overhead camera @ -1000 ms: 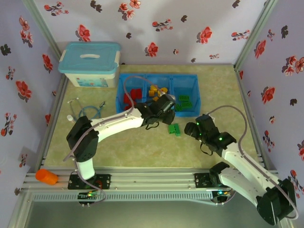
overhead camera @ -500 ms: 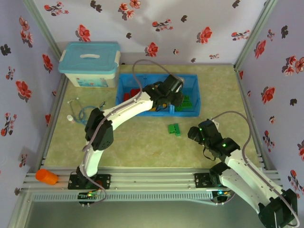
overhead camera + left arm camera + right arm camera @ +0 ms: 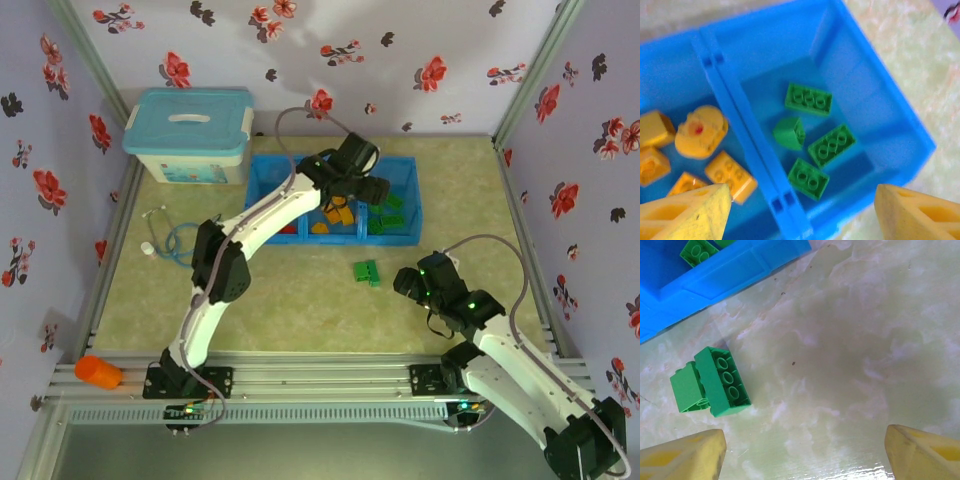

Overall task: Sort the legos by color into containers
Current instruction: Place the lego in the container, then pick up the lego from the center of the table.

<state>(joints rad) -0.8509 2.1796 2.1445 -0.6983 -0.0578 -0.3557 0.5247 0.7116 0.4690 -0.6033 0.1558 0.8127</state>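
- Opened a moment ago, the left fingers (image 3: 920, 212) are spread wide over the tray's (image 3: 875, 85) green bricks (image 3: 808, 98); one was likely released.
- Held wide, the right fingers (image 3: 680, 455) hang over a green pair (image 3: 710, 382), left of frame, not yet sorted.

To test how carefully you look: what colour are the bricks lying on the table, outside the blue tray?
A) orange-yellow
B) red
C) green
C: the green bricks lie joined together on the table, just in front of the blue tray.
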